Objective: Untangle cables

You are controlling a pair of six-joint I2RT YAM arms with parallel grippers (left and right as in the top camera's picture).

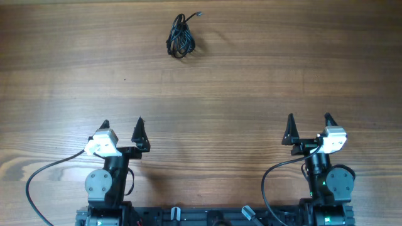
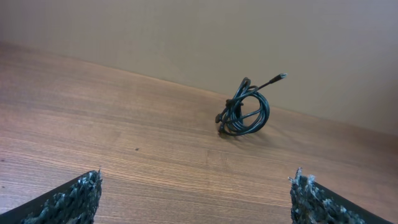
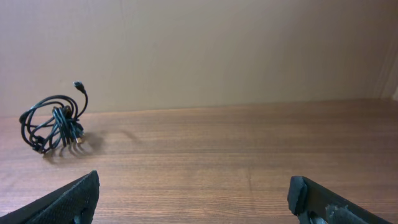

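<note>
Left hand [image 1: 122, 121], right hand [image 1: 309, 116] agape — knotted cables [image 1: 181, 37] far across table [image 1: 264, 69].

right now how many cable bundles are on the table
1. The cables lie in a single knotted bunch on the far part of the table, left of centre, one plug end sticking up. How many cords the knot holds cannot be told.

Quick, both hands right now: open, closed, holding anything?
Left hand: open, holding nothing.
Right hand: open, holding nothing.
</note>
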